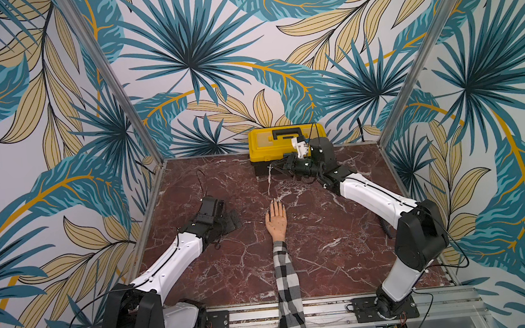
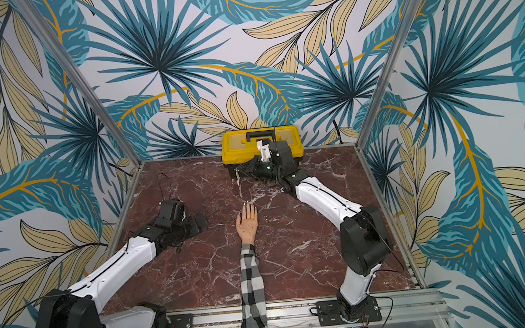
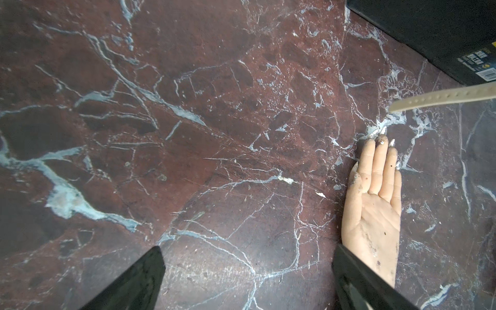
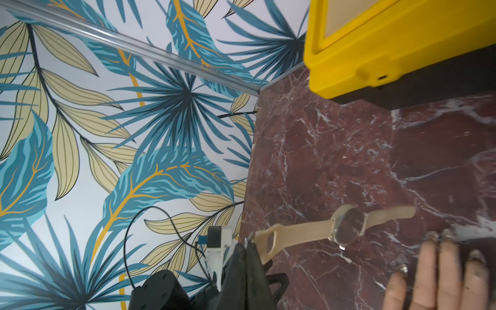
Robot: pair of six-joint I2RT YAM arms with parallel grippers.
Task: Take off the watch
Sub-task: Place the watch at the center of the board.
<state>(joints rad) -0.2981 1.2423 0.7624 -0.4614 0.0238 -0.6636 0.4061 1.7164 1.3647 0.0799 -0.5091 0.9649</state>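
Right gripper [image 4: 248, 245], low in the right wrist frame, is clamped on the buckle end of the watch [image 4: 346, 225], whose long strap runs rightward from it toward the mannequin hand [image 4: 451, 271] at lower right. Left gripper [image 1: 232, 222], mid-left in a top view, gapes wide and empty.

The watch [image 4: 347, 225], beige strap open and straight, hangs by its buckle end from the right gripper [image 4: 248, 245].
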